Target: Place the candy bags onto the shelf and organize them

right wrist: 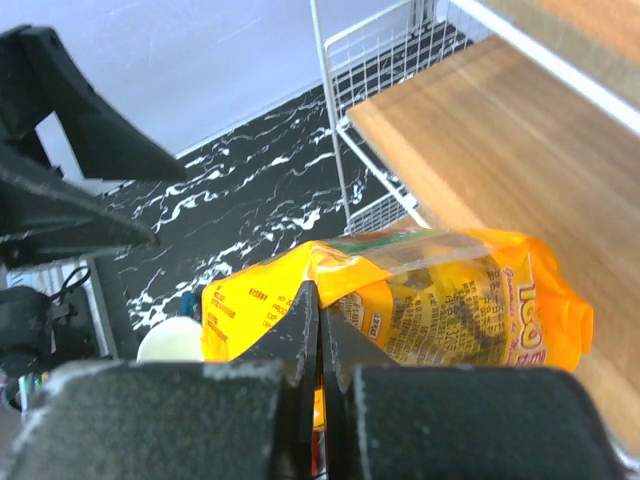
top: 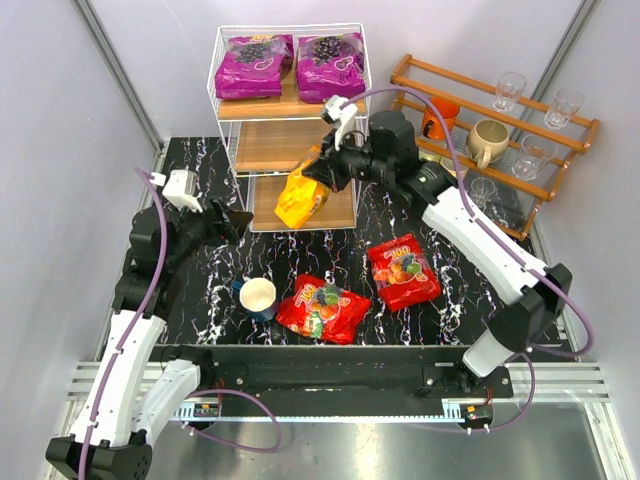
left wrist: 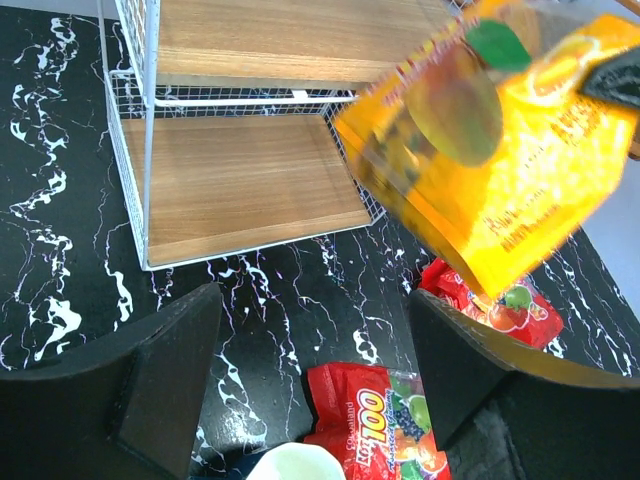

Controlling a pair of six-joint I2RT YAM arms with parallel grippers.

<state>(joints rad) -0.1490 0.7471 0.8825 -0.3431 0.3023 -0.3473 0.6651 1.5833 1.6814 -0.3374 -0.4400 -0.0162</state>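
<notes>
The white wire shelf (top: pixel 232 120) stands at the back centre with two purple-magenta candy bags (top: pixel 255 66) (top: pixel 331 66) on its top board. My right gripper (top: pixel 318 168) is shut on the orange-yellow candy bag (top: pixel 300 199), which hangs in front of the shelf's lower tiers; the bag also shows in the right wrist view (right wrist: pixel 440 305) and the left wrist view (left wrist: pixel 495 150). Two red candy bags (top: pixel 323 308) (top: pixel 402 270) lie on the black marble table. My left gripper (top: pixel 232 219) is open and empty at the left, above the table.
A white-and-blue cup (top: pixel 257 297) stands beside the left red bag. A brown wooden rack (top: pixel 500 120) with mugs and glasses stands at the back right. The shelf's middle board (top: pixel 280 146) and bottom board (left wrist: pixel 240 185) are bare.
</notes>
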